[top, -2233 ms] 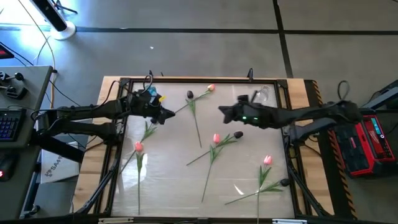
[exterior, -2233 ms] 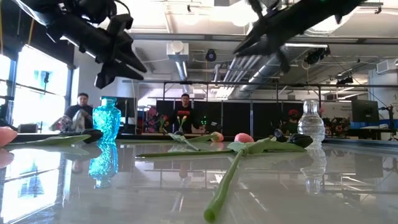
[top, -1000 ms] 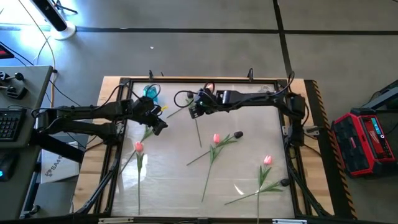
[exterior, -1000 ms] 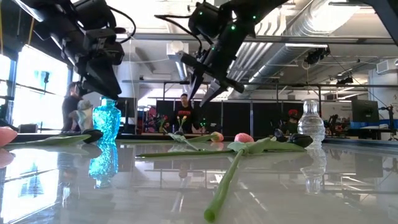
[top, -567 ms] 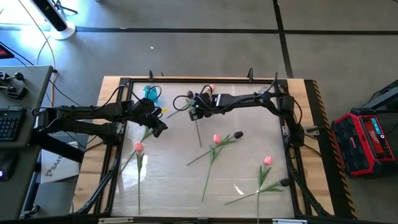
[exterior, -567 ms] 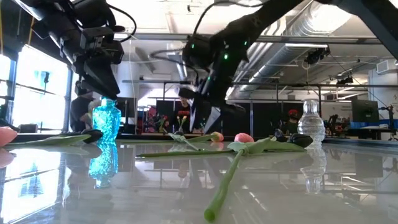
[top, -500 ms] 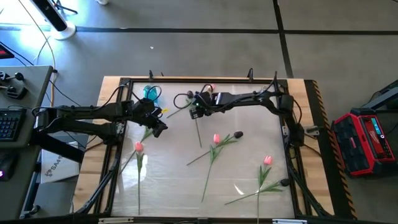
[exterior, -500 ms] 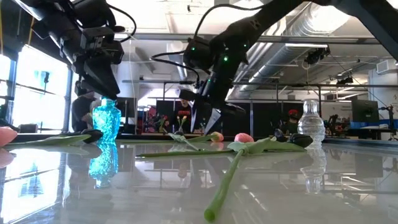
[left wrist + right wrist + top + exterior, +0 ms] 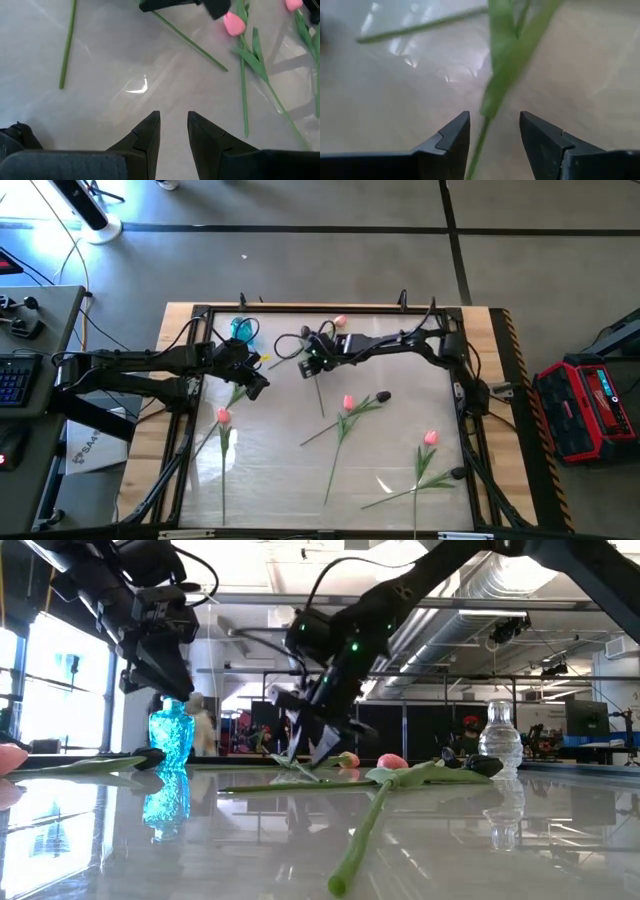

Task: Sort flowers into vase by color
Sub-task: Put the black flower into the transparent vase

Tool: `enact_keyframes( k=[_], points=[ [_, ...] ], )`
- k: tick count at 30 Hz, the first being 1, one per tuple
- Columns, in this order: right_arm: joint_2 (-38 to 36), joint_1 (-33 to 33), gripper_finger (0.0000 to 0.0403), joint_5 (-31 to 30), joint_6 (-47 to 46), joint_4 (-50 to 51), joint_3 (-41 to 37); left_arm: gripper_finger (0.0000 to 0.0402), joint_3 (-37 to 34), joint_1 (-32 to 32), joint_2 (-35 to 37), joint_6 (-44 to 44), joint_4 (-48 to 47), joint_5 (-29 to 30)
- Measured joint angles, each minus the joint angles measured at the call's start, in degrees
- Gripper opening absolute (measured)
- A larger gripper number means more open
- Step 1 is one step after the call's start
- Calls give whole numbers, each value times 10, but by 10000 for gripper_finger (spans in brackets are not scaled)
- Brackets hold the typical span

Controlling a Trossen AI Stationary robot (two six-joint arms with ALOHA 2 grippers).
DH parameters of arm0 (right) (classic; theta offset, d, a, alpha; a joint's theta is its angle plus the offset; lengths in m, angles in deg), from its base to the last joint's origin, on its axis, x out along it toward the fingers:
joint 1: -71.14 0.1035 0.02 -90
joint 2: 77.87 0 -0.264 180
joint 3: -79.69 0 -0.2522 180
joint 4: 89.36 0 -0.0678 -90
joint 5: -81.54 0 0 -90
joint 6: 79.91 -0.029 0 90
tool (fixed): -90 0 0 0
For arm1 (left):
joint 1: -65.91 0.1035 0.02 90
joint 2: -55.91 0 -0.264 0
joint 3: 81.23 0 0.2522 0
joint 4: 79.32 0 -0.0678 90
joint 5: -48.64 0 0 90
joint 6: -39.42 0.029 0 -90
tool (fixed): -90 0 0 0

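Note:
Several tulips lie flat on the glossy table: pink heads and a dark head. My right gripper reaches across to the far middle and hangs low over the table, open. Its fingers stand on either side of a green stem with a leaf, which runs on toward the near edge; I cannot tell that they touch it. My left gripper hovers at the left, slightly open, nothing between its fingers. A blue vase and a clear vase stand at the far edge.
A second stem crosses just beyond the right gripper. The right arm stretches along the far edge. A black frame borders the table. People show in the room behind the table.
My right gripper has come down toward the table and a little toward its left edge, ending low over the green stem at the far middle. Its fingers have opened. The flowers lie where they were.

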Motion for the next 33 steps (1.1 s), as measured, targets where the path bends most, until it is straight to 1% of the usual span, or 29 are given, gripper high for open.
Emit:
enact_keyframes(
  k=[4, 7, 15, 19, 23, 26, 29, 31, 33],
  points=[
    [-1, -1, 161, 1, 5, 4, 1, 87, 0, -4, 0, -12, 0, 6],
    [0, 1, 150, -1, 19, 9, 1, 87, 0, -4, 0, -14, 0, 11],
    [0, 2, 81, 16, 28, 4, 1, 87, 0, -4, 0, -16, 0, 17],
    [7, 4, 60, 36, 38, -1, 1, 87, 0, -4, 0, -16, 1, 18],
    [22, 2, 53, 73, 26, -5, 4, 87, 0, -4, 0, -27, 5, 22],
    [27, 7, 56, 64, 24, -3, 4, 87, 0, -5, 0, -38, 5, 22],
    [27, 6, 54, 67, 28, -2, 3, 87, 0, -9, 0, -45, 5, 22],
    [24, 5, 39, 66, 28, 0, 3, 87, 0, -12, 0, -45, 5, 23],
    [20, 2, 14, 69, 29, 2, 2, 87, 0, -16, 0, -47, 5, 24]
  ],
)
